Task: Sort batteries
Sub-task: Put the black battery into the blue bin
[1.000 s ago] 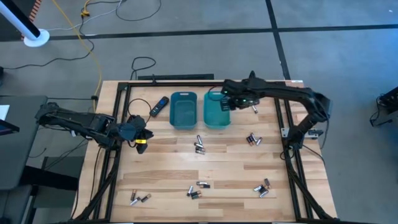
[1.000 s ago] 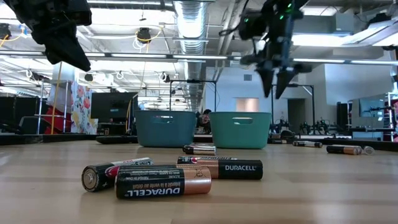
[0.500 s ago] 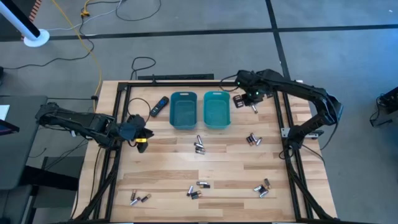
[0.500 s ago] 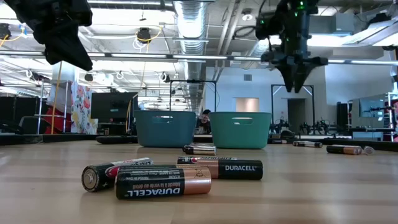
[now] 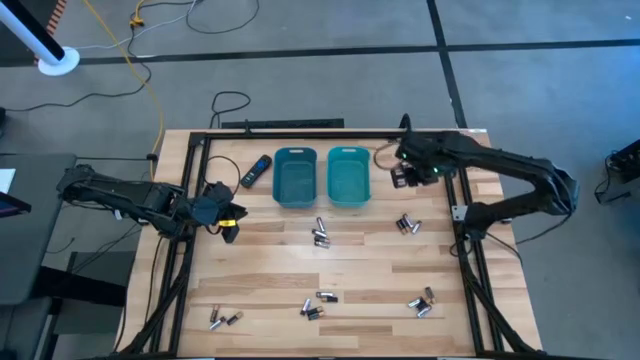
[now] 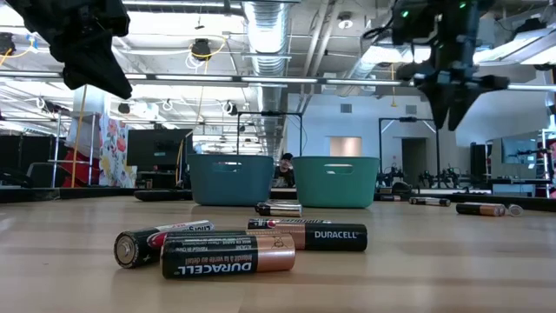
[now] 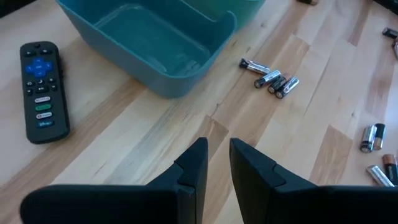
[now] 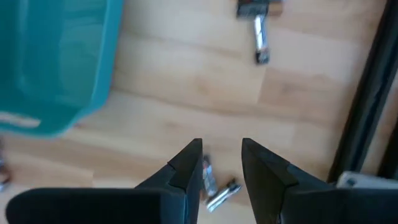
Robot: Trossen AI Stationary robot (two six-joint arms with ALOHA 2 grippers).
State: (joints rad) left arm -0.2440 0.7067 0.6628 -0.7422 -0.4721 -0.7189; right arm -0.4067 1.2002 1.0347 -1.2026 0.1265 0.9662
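Small batteries lie in loose clusters on the wooden table: near the middle (image 5: pixel 320 233), right of the middle (image 5: pixel 407 224), and along the near edge (image 5: pixel 318 303) (image 5: pixel 423 302) (image 5: pixel 224 319). Two teal bins (image 5: pixel 295 177) (image 5: pixel 348 175) stand side by side at the far middle. My right gripper (image 5: pixel 408 176) hangs just right of the right bin, pointing steeply down, open and holding nothing. Batteries (image 8: pixel 214 186) lie on the wood below it. My left gripper (image 5: pixel 229 224) waits above the table's left side, with a narrow gap and nothing between its fingers (image 7: pixel 217 155).
A black remote (image 5: pixel 257 170) with a blue button lies left of the bins. A black metal frame (image 5: pixel 462 215) runs around the table. Some batteries lie together near the right bin. Bare wood lies between the clusters.
My right gripper has moved from above the right teal bin toward the table's right edge and a little toward the near edge, staying high above the table.
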